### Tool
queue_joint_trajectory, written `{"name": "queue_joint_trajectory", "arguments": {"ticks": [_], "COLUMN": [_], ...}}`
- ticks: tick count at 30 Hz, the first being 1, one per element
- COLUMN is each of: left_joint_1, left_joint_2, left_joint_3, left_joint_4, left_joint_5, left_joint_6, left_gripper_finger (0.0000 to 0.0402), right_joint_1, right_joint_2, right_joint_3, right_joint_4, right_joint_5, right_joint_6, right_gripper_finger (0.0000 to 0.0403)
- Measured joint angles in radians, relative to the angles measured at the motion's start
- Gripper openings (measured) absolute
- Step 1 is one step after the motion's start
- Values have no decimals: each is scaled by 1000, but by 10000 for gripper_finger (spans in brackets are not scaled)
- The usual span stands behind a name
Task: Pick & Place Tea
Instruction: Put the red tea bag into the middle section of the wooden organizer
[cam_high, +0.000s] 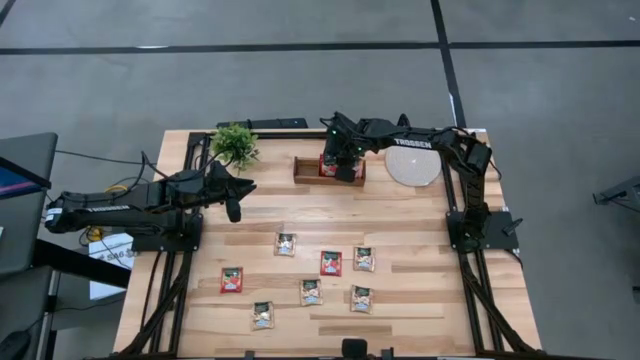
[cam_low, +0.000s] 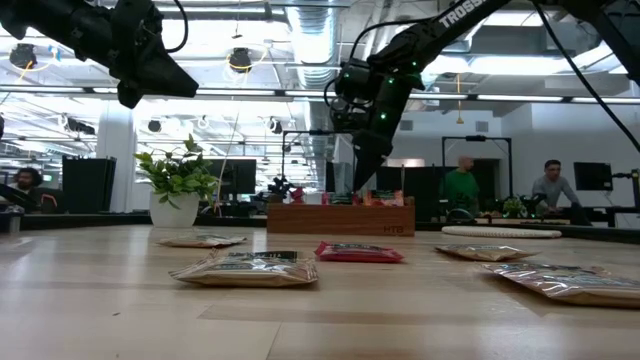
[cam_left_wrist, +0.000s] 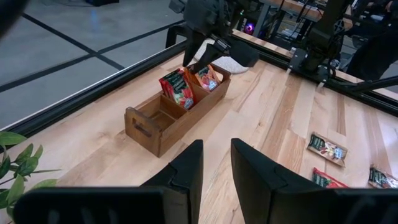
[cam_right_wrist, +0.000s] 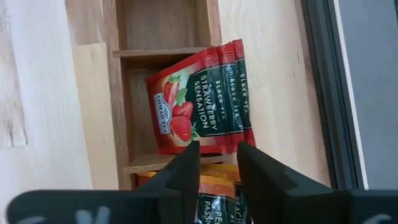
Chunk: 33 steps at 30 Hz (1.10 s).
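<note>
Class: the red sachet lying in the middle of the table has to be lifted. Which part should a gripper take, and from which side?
Take the red sachet by two opposite edges, coming straight down from above: it lies flat, clear of its neighbours.

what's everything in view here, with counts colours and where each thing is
loose tea sachets: seven, two red and five pale, flat on the near half of the table
red sachets in tray: several, red, standing in the middle compartment
orange sachets in tray: a few, orange, in the end compartment nearest the disc
wooden tray: one, brown, far middle of the table, one end compartment empty
round disc: one, pale, beside the tray
potted plant: one, green, far left
table: one, light wood
people: at least two, in the room behind
left gripper: open, raised near the plant
right gripper: open, over the tray's red sachets
</note>
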Motion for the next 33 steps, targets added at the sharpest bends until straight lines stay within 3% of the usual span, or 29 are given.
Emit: {"name": "queue_joint_trajectory", "arguments": {"ticks": [8, 10, 14, 16, 19, 24, 33], "left_joint_1": [0, 0, 0, 0, 0, -1, -1], "left_joint_2": [0, 0, 0, 0, 0, 0, 0], "left_joint_3": [0, 0, 0, 0, 0, 0, 0], "left_joint_4": [0, 0, -3, -10, -20, -23, -22], "left_joint_5": [21, 30, 32, 32, 35, 56, 56], "left_joint_6": [0, 0, -1, -1, -1, -5, -5], "left_gripper_finger": [74, 74, 74, 74, 74, 74, 74], "right_joint_1": [16, 36, 114, 174, 274, 397, 477], "right_joint_2": [1, 0, 1, 0, 0, 0, 1], "right_joint_3": [119, 151, 155, 136, 88, 1, -82], "right_joint_4": [-180, -261, -410, -427, -400, -263, -128], "right_joint_5": [-3, -90, -370, -441, -444, -346, -290], "right_joint_6": [84, 115, 136, 139, 139, 161, 284], "right_gripper_finger": [125, 126, 124, 121, 116, 106, 98]}}
